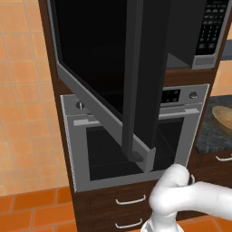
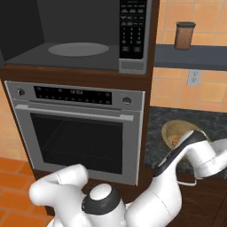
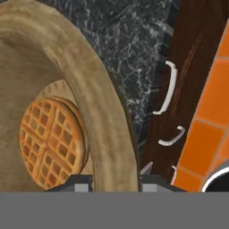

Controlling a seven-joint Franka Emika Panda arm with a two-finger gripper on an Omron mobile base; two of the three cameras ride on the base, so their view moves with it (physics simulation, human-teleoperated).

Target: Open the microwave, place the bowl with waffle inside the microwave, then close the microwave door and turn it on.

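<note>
With the door [image 1: 136,77] swung wide and the microwave [image 2: 75,48] cavity and turntable exposed, the bowl [image 3: 100,112] is held tilted above the dark stone surface [image 2: 155,133] to the right of the oven [image 2: 75,133], the waffle [image 3: 51,143] lying flat inside it. In the hand view the end effector [image 3: 114,182] straddles the bowl's near rim, one fingertip inside and one outside, jaws partly closed on that rim, so it appears to have pinched the wall.

A one-sided rim pinch is the main risk: the bowl could tilt further about the fingers and let the waffle slide out, or slip free altogether. The carry is also awkward, I judge, since the open door juts out toward the robot and the cavity sits well above the surface; a swing too low or too wide could clip the door edge or the oven's front.
</note>
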